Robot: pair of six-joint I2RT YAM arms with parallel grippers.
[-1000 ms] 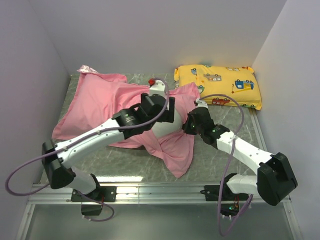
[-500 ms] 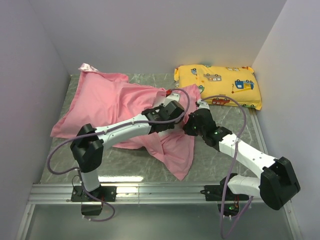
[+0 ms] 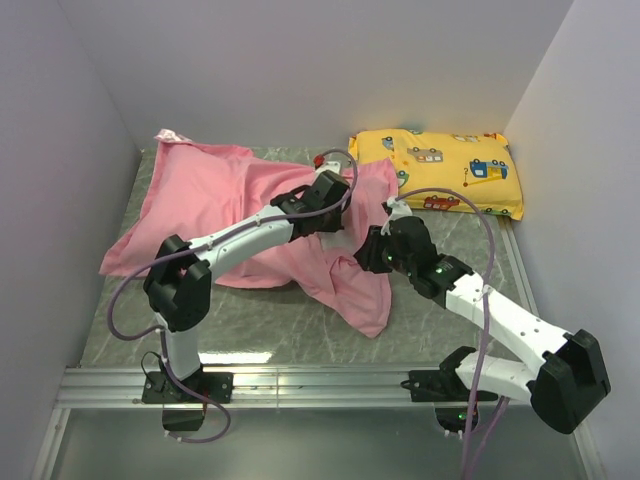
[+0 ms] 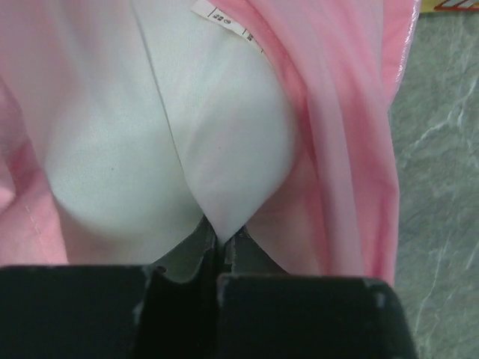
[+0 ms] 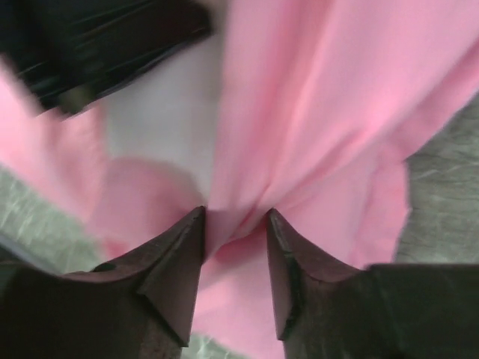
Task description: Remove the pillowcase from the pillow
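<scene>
Right now the work is at the pulling-apart step, with the left arm gripping the white layer and the right still closing on the pink one at the open end of the case. The left gripper (image 4: 219,238) is closed tight on a pinch of the white pillow (image 4: 187,134), just below the bulge that pokes out of the opening, with a small tag (image 4: 224,16) showing at the far edge. The right gripper (image 5: 234,215) is still closing on a bunched fold of the pink pillowcase (image 3: 215,215) between its fingers, with only a narrow gap, and that gap is filled with cloth.

From above, the case lies spread over the left and middle of the table (image 3: 250,325). Most of the pillow is hidden inside it, so I judge the stripping to be barely begun. The yellow printed pillow (image 3: 440,170) sits apart at the back right and plays no part.

The next move probably calls for the two grips to separate. One arm would anchor the white stuffing while the other draws the pink cloth away along the pillow's length. The satin looks slippery, so the fold could slide out of the fingers, and a regrip further down the case may be needed.
</scene>
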